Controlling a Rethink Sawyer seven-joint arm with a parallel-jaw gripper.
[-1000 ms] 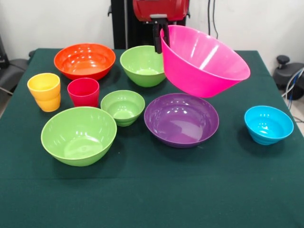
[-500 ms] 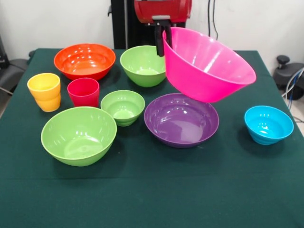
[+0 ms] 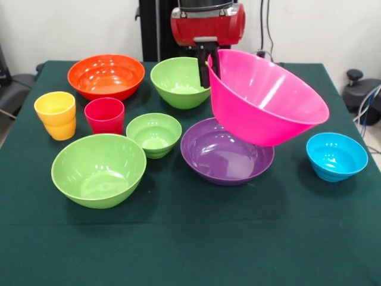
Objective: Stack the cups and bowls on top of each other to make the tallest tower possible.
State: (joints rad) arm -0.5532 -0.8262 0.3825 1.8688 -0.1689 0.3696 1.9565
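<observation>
Pink bowl hung in the air, tilted with its mouth toward the near right, because the gripper pinched it at one point on its far-left rim and the unsupported side sagged. It hung over the right half of the purple bowl, which sat on the table; judged to be the tower's base. Jaws were narrow, closed on the pink rim wall, one finger outside, the other seemingly inside. Remaining bowls and cups stood separately, unstacked.
</observation>
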